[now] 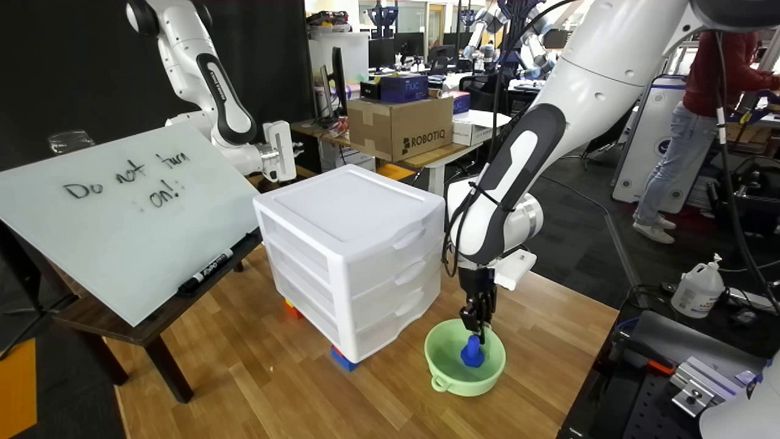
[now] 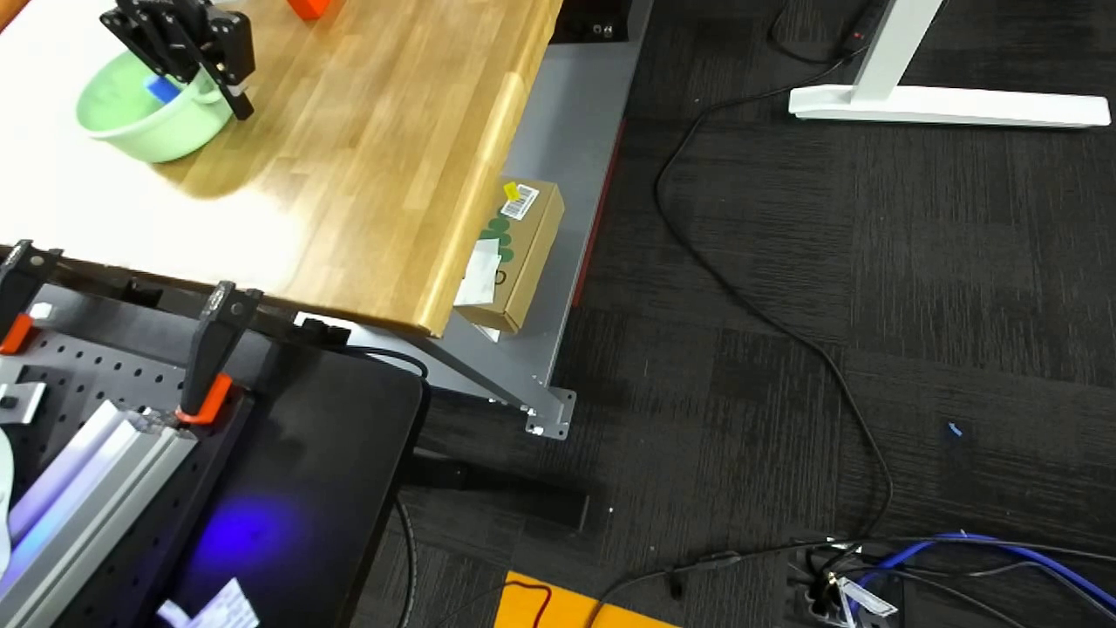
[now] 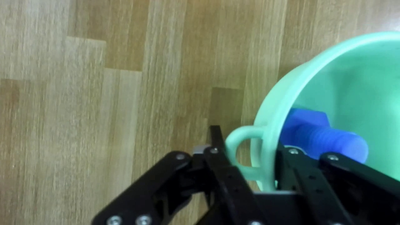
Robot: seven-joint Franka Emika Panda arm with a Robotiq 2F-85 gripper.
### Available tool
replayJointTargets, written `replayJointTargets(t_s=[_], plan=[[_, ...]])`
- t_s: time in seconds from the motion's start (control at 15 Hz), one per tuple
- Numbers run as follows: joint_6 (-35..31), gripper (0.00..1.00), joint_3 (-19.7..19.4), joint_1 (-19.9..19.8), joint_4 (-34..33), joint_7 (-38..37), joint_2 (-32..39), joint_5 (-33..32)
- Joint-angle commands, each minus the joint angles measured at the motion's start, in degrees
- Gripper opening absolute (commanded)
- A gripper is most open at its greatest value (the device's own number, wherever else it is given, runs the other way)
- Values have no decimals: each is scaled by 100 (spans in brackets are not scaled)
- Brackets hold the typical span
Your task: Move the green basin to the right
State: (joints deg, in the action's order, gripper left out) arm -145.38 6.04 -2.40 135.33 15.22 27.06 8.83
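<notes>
The green basin (image 1: pixel 468 386) stands on the wooden table beside the drawer unit and shows in both exterior views, its outer wall (image 2: pixel 166 139) facing the camera in an exterior view. Inside lies a blue bolt-shaped object (image 3: pixel 331 139). My gripper (image 3: pixel 248 140) is closed across the basin's rim at a small loop handle (image 3: pixel 231 144). One finger sits outside against the loop, the other inside the wall beside the blue object. In an exterior view the gripper (image 1: pixel 480 332) reaches down at the far rim; a second handle (image 1: pixel 440 384) is on the near side.
A white drawer unit (image 1: pixel 359 256) is propped on coloured blocks close to the basin. Behind it are a tilted whiteboard (image 1: pixel 134 213) and another robot arm (image 1: pixel 225 97). An orange block (image 2: pixel 308 7) lies on the table. Clamps (image 2: pixel 218 349) line a black side bench.
</notes>
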Motion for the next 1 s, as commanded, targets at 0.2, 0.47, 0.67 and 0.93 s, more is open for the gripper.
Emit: replayJointTargets(t_s=[0.2,0.47,0.67,0.93], plan=[[235,8,54,61,48,-222,-171,-95],[264,8,46,170,228,-388,-350,-100],[55,8,63,194,604,-492,-681,8],[22,8,52,244,933,-597,-1051,16]])
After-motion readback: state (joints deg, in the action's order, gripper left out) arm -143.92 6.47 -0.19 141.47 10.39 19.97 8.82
